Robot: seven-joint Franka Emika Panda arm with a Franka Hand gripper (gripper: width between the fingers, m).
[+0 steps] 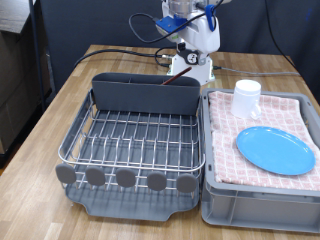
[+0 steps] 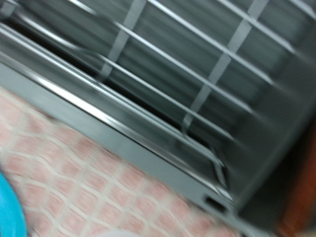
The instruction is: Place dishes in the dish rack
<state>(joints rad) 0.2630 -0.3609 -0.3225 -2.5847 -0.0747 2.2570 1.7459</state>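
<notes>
Starting nearest the exterior camera: a row of round grey discs (image 1: 125, 178) ran along the front edge of the dish rack (image 1: 135, 140), silver wire grid in a dark grey tray, no dishes seen on the grid. To the exterior view's right, touching the rack, sat a grey crate (image 1: 255, 205) lined with red-checked cloth (image 1: 290, 115). The light-blue plate (image 1: 275, 149) lay flat on the cloth, and the white mug (image 1: 247, 97) stood upside down behind it, apart from it. At the rack's far edge rose the tall grey compartment (image 1: 145, 92), something brown just visible inside, too small to identify. Farthest back, the gripper (image 1: 192, 62) hung over the compartment's right end; fingers not visible, so opening and hold could not be told. Wrist view was blurred: rack wires (image 2: 197, 89), checked cloth, a sliver of blue plate (image 2: 8, 212).
</notes>
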